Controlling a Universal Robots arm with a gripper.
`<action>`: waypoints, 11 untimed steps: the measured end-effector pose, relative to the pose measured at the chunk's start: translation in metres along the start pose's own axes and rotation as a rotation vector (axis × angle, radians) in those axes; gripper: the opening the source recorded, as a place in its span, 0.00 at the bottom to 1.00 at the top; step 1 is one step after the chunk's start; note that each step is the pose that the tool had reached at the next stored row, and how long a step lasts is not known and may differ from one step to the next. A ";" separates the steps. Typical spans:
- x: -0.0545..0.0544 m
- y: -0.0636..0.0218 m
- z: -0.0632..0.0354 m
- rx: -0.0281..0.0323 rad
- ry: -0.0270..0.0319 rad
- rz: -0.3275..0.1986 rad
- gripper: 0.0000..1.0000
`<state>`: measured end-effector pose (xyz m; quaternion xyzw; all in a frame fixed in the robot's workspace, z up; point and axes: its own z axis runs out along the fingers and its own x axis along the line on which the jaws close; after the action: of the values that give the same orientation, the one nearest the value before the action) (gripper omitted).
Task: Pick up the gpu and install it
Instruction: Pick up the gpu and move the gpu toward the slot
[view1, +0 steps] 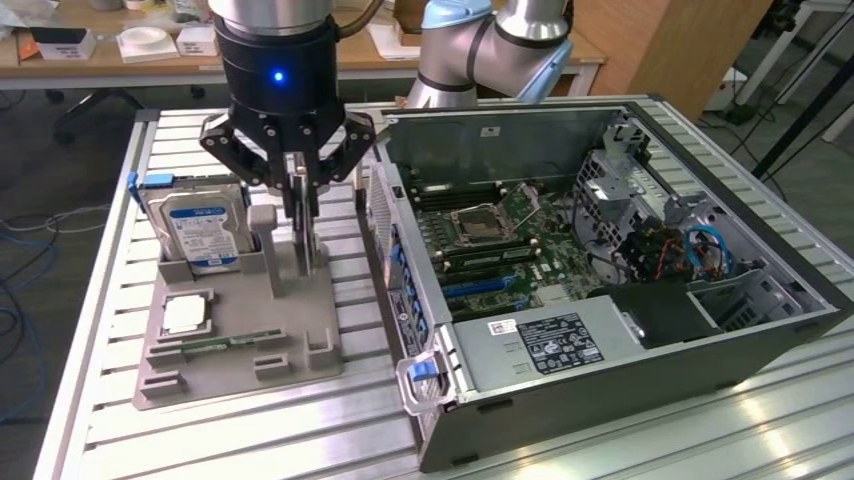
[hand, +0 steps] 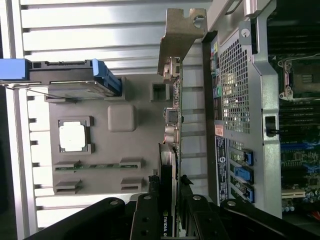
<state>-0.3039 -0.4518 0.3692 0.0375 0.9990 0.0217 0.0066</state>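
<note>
Slatted metal tabletop (view1: 100, 330), open PC case (view1: 561, 400) on the exterior view's right. Tool (view1: 304, 188) clamped narrow on gpu (view1: 308, 238). Card upright, edge-on over grey parts tray (view1: 247, 305), between hard drive (view1: 200, 225) and case. Silver bracket (hand: 181, 35) at the end away from the tool.

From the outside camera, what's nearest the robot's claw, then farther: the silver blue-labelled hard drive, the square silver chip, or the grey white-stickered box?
From the gripper, shut on the thin dark gpu card:
1. Silver blue-labelled hard drive, standing close on the exterior view's left.
2. Square silver chip, lying in the grey tray.
3. Grey white-stickered box, inside the open computer case.
</note>
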 end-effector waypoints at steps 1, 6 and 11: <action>0.000 0.0000 -0.0010 0.0000 0.0000 0.000 0.26; 0.000 0.0003 -0.0073 0.0000 0.0000 0.000 0.26; 0.000 0.0006 -0.0129 -0.0001 -0.0001 0.000 0.26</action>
<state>-0.3040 -0.4518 0.3822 0.0376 0.9990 0.0218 0.0067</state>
